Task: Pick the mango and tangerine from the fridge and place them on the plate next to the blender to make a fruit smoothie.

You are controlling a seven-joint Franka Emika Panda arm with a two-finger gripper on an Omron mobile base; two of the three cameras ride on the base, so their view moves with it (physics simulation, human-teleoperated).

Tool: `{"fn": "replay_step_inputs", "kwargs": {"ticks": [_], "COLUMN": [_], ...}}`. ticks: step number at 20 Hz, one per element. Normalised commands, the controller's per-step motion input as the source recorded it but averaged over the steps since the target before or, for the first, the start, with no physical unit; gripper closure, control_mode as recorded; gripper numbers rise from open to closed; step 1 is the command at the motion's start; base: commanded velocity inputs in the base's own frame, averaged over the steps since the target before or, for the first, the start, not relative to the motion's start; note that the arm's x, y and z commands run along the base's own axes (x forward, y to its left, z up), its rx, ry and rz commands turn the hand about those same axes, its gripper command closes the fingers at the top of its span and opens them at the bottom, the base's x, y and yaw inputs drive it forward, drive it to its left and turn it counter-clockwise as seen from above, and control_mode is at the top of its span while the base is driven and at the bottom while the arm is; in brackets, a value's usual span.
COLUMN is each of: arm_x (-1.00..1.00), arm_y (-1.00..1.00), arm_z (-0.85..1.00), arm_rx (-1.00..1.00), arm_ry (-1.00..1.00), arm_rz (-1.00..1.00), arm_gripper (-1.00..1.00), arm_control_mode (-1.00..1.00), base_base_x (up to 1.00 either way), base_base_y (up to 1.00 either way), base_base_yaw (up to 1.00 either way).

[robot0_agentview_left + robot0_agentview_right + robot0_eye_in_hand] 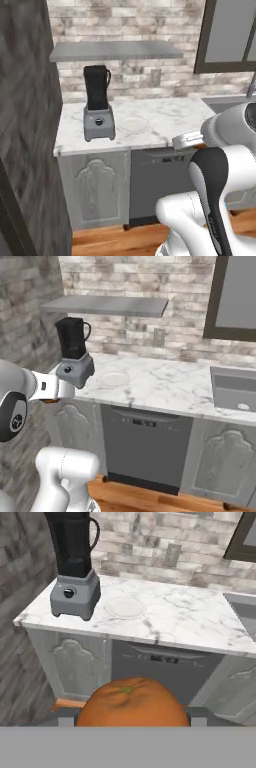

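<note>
— Which step is this?

— The carry, I'd say. The hand (132, 722) is pinching the tangerine (132, 704) — round, orange, stem dimple up — low in the hand view, out in front of the cabinets and short of the table (200, 627).

— And the plate?

— The plate (125, 607) sits bare on the marble, just beside the blender (75, 567), on its right in the hand view. No mango on it, so that fruit looks still to fetch.

— Next move?

— Lift over the table edge, travel forward, centre above the plate, lower, then let go — keeping off the blender's base.
</note>
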Motion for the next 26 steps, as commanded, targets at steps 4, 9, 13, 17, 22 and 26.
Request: {"fn": "replay_step_inputs", "kwargs": {"ticks": [4,9,13,17,22,26], "arm_x": [0.00,0.00,0.54,0.64,0.82,0.23], "arm_y": [0.00,0.00,-0.02,-0.15,-0.08,0.00], "arm_z": [0.00,0.00,-0.27,-0.48,-0.63,-0.29], "arm_rx": [0.00,0.00,0.01,0.00,0.00,0.03], "arm_ry": [0.00,0.00,0.25,0.41,0.47,0.13], "arm_rz": [0.00,0.00,0.05,0.10,0.09,0.06], "arm_gripper": [1.00,1.00,1.00,1.00,1.00,1.00], "arm_control_mode": [1.00,1.00,-1.00,-1.00,-1.00,-1.00], "base_base_x": [1.00,0.86,0.00,0.00,0.00,0.00], "base_base_y": [0.00,0.00,0.00,0.00,0.00,0.00], "base_base_yaw": [0.00,0.00,0.00,0.00,0.00,0.00]}}
